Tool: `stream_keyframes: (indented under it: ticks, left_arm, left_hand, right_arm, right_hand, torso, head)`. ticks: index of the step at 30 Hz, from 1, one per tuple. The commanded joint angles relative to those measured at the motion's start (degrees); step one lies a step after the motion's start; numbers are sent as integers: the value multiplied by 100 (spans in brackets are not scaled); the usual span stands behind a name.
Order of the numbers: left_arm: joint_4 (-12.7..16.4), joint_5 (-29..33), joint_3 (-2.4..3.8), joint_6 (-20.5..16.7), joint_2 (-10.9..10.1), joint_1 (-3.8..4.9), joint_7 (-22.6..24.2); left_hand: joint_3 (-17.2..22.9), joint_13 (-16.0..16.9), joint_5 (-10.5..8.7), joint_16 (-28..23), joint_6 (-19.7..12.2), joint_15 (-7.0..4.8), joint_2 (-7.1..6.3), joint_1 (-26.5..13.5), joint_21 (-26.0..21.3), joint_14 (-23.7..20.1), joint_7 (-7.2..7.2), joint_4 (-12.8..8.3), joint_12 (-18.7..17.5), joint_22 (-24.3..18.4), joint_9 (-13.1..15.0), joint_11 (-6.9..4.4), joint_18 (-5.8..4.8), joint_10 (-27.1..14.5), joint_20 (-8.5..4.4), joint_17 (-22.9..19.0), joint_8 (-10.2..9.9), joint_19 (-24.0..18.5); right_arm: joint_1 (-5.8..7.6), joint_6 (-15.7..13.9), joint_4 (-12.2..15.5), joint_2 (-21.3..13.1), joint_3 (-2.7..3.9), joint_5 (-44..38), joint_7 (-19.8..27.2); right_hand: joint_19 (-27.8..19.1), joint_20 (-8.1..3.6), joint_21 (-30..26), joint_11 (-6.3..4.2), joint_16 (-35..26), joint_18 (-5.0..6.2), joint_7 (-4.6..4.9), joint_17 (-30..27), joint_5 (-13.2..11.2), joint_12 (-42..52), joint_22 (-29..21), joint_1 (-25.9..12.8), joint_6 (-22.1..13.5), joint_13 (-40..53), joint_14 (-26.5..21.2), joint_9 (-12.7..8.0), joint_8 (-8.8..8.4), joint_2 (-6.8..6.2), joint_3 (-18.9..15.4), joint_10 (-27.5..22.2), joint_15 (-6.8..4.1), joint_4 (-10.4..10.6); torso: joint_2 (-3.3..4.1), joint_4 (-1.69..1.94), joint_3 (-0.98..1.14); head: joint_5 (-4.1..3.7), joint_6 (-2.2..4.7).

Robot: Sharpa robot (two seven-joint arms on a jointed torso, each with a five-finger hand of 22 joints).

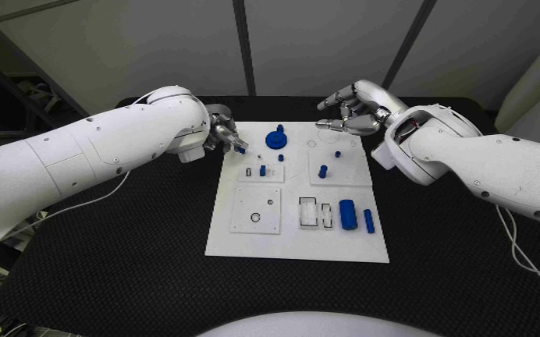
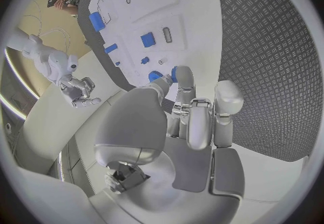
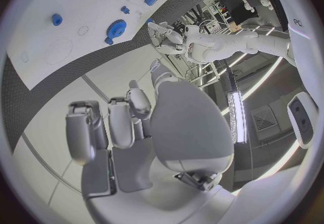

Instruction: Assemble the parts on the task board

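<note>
A: The left hand (image 1: 222, 139) is at the far left corner of the white board (image 1: 295, 250), and it pinches a small blue piece (image 1: 239, 148) between its fingertips. In the left wrist view the same blue piece (image 2: 164, 75) sits at the tips of the fingers (image 2: 183, 81).

B: And the right hand (image 1: 354, 115)?

A: It hovers at the far right corner of the board. Its fingers are curled a little but apart, and I see nothing in them.

B: What can go wrong from here?

A: I think the pinch is the weak point. The piece is small and only the tips hold it, so it may turn or slip out when the hand lowers. Then it can roll off the board onto the black tabletop (image 1: 135, 259).

B: Other dangers?

A: The blue gear (image 1: 275, 138) stands just beside the left hand, and the short blue pegs (image 1: 262, 171) stand in their plate near it. A wide sweep of the fingers can knock them over. The large blue cylinder (image 1: 349, 214) and the thin blue bar (image 1: 368, 221) lie loose near the right edge, well apart from both hands, so these seem safe.

B: Which hole is for the held piece?

A: I cannot tell; a wrong or tilted entry would jam it.
</note>
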Motion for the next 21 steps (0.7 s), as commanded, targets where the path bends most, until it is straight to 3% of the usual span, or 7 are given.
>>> stream_keyframes:
  ticks: [1,9,14,21]
  left_arm:
    - [310,205,4,-519,-143,-32,-133]
    - [981,99,-2,-873,-437,-214,-309]
    - [1152,-64,-3,-925,-515,-308,-395]
    - [1244,-186,-4,-892,-555,-376,-469]
  left_hand:
    - [850,67,19,11,25,-42,-16,-67,45,418,-48,-814,140,22,389,-16,-59,182,-8,707,36,38]
    - [917,204,40,36,38,-56,-45,-123,72,427,-62,-873,408,65,459,-29,-66,226,-20,733,80,68]
    - [932,238,37,46,41,-60,-52,-141,76,430,-64,-884,475,71,476,-30,-67,237,-23,744,90,72]
    - [945,253,32,52,41,-62,-60,-155,79,432,-66,-896,498,77,490,-31,-68,242,-26,751,97,76]
  right_arm:
    - [11,57,-6,8,3,-16,0]
    - [11,79,-22,18,3,-16,-11]
    - [10,89,-23,14,2,-16,-20]
    - [10,102,-25,10,2,-16,-27]
  right_hand:
    - [441,-39,-15,-14,-8,-22,15,2,27,18,1285,-19,44,2,202,-7,-32,19,26,23,-34,-7]
    - [438,-39,-18,-15,-8,-21,15,3,30,21,1281,-16,46,3,203,-8,-32,20,29,25,-34,-10]
    - [438,-39,-18,-15,-8,-21,15,3,30,21,1281,-16,46,3,203,-8,-32,20,29,25,-34,-10]
    - [438,-39,-18,-15,-8,-21,15,3,30,21,1281,-16,46,3,203,-8,-32,20,29,25,-34,-10]
  torso:
    - [0,-3,3]
    - [3,2,-4]
    - [5,-8,4]
    - [11,-11,1]
  head:
    - [17,1]
    - [36,-9]
    - [54,-15]
    - [55,-27]
